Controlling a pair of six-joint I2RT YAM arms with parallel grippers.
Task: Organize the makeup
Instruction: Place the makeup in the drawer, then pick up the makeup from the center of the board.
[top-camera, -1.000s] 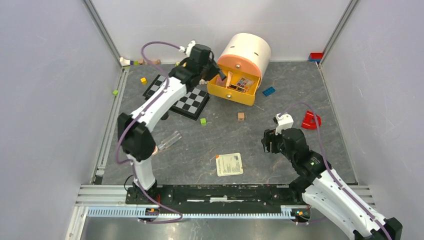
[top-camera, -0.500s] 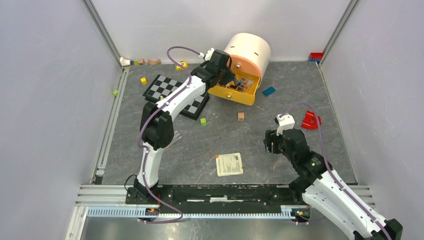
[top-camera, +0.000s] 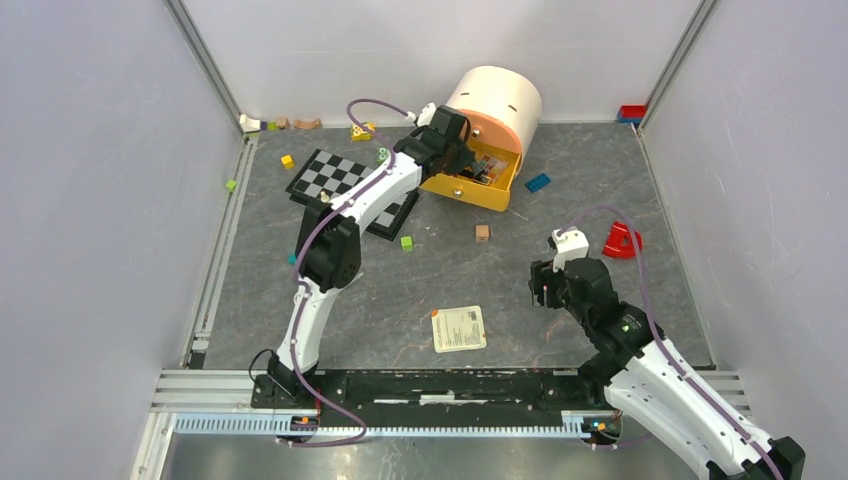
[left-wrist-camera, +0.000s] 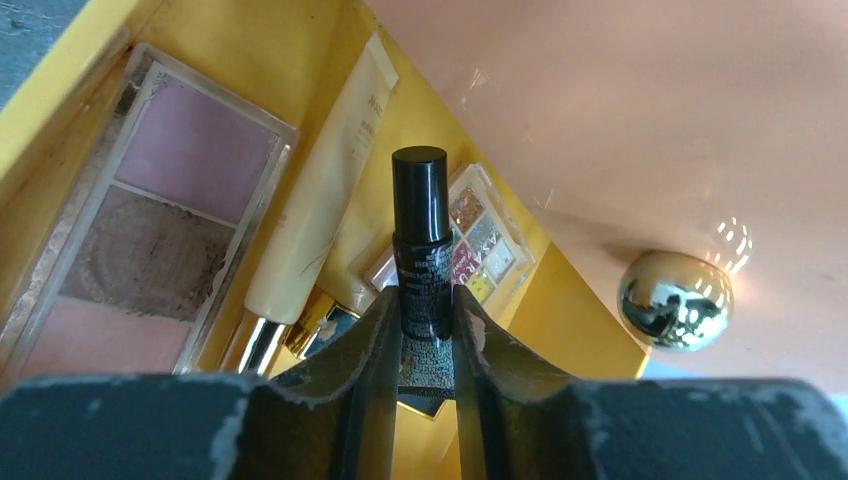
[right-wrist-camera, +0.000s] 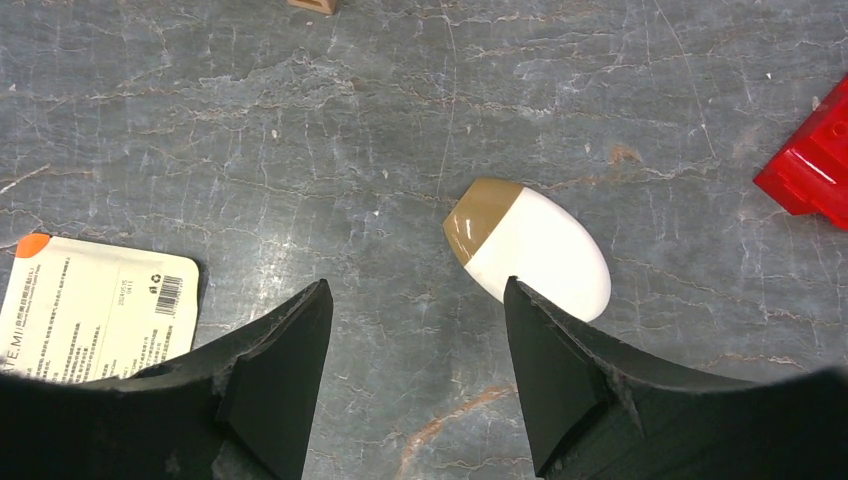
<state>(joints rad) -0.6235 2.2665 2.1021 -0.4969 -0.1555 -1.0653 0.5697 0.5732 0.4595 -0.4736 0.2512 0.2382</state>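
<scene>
My left gripper (left-wrist-camera: 424, 305) is shut on a black capped makeup tube (left-wrist-camera: 421, 250) and holds it over the open yellow drawer (left-wrist-camera: 590, 320). In the drawer lie a pink eyeshadow palette (left-wrist-camera: 150, 240), a cream tube (left-wrist-camera: 320, 190) and a multicolour palette (left-wrist-camera: 480, 240). In the top view the left gripper (top-camera: 462, 150) reaches into that drawer (top-camera: 470, 188). My right gripper (right-wrist-camera: 415, 295) hangs open over the table. A white egg-shaped sponge (right-wrist-camera: 535, 250) with a tan end lies just beyond its right finger.
The drawer belongs to a round cream cabinet (top-camera: 495, 100) with a gold knob (left-wrist-camera: 675, 300). A chessboard (top-camera: 340, 180), a printed card (top-camera: 459, 328), a red piece (top-camera: 622, 240), a blue brick (top-camera: 538, 182) and small cubes (top-camera: 406, 242) lie around.
The left arm has moved slightly right and down over the drawer, carrying the black tube. The right arm has barely moved.
</scene>
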